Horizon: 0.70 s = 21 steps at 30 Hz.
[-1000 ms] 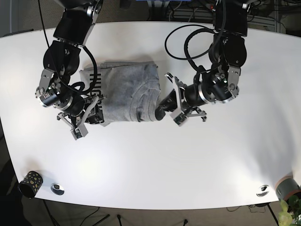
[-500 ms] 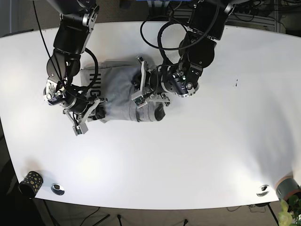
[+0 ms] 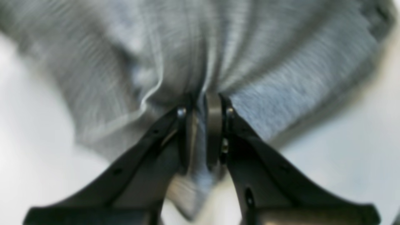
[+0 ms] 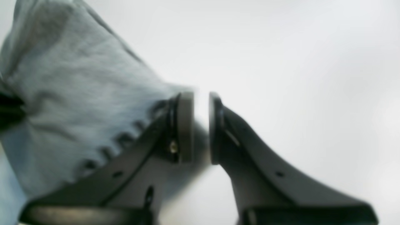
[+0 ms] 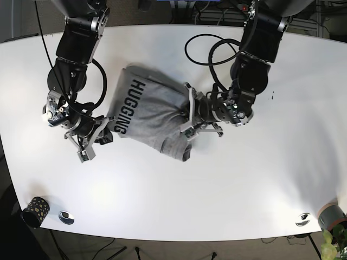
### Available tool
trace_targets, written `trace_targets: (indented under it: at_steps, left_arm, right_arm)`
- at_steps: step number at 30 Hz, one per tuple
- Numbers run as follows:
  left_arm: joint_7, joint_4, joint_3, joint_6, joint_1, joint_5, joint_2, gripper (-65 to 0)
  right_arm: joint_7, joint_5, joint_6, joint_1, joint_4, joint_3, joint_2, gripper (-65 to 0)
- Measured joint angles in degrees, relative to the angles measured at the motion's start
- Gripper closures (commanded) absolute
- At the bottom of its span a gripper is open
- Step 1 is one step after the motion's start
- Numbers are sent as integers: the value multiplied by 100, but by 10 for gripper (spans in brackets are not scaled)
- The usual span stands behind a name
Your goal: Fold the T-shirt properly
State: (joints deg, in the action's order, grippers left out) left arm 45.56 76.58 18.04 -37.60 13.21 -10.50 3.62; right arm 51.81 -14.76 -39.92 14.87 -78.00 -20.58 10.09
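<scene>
The grey T-shirt (image 5: 152,114) lies bunched and slanted on the white table (image 5: 227,184), its black "HUGGING" print facing up. My left gripper (image 5: 188,122) is at the shirt's right side. In the left wrist view this gripper (image 3: 204,125) is shut on a pinched fold of the T-shirt (image 3: 250,62), which fans out above the fingers. My right gripper (image 5: 107,131) is at the shirt's lower left corner. In the right wrist view its fingers (image 4: 201,125) stand almost together, with the T-shirt (image 4: 78,93) to their left and a blurred grey strip low between the pads.
A black dotted cup (image 5: 35,211) and a small round disc (image 5: 66,217) sit at the table's front left. Another disc (image 5: 302,219) and a grey pot (image 5: 332,216) are at the front right. Black cables (image 5: 209,46) loop above the left arm.
The left gripper swept over the shirt to its middle, then drew back right and down with fabric. The shirt now lies slanted with its print exposed. The right gripper has barely moved.
</scene>
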Motion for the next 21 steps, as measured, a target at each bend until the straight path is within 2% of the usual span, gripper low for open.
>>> trace_targets:
  at_steps: [4, 10, 14, 17, 21]
  left_arm:
    - [57, 538, -345, 28, 15, 63, 76, -65]
    - [2, 1176, -505, 26, -131, 2, 72, -64]
    - [201, 1335, -505, 24, -531, 26, 74, -64]
    - [208, 1401, -487, 4, -798, 26, 50, -64]
    - [214, 1541, -612, 26, -1003, 15, -63, -68]
  right_arm:
    - [50, 20, 4, 90, -35, -20, 153, -86]
    - [87, 39, -2, 173, 133, 2, 221, -86]
    - [98, 61, 22, 140, 199, 411, 295, -81]
    - [72, -26, 26, 26, 192, 800, 260, -81]
    - [103, -42, -15, -236, 59, 887, 92, -81]
